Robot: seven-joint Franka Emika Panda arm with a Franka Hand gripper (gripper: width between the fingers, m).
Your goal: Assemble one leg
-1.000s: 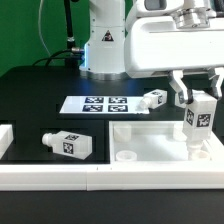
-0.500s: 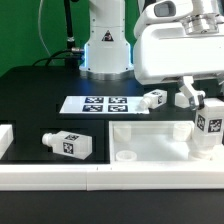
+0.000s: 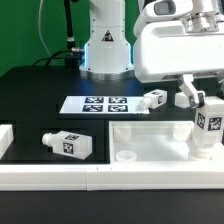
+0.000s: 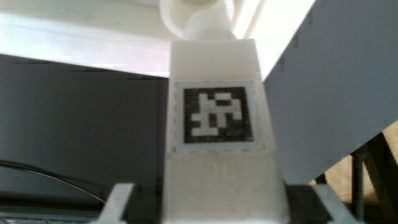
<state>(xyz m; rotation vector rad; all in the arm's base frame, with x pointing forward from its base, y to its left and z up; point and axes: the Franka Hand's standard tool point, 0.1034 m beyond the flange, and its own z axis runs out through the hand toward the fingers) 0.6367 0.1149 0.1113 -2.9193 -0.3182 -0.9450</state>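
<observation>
**Gripper [image 3: 203, 104] clamped on one leg [image 3: 208, 128], upright over the panel [image 3: 150, 138].**
The jaws pinch the leg near its top with a tag facing outward. Its foot is at the panel's 3 o'clock corner in the exterior view, held vertical, presumably to enter the socket there. Seating cannot be confirmed. From the held leg, a spare leg [image 3: 153, 98] lies at 10 o'clock and another [image 3: 70, 145] at 8 o'clock.

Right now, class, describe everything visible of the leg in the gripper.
The leg is a chunky white plastic-looking peg with black-and-white square tags on more than one side. It stands upright, held near its top by the gripper, its lower end on the white panel at its corner toward the exterior view's right. Whether it sits in a socket cannot be told.
</observation>
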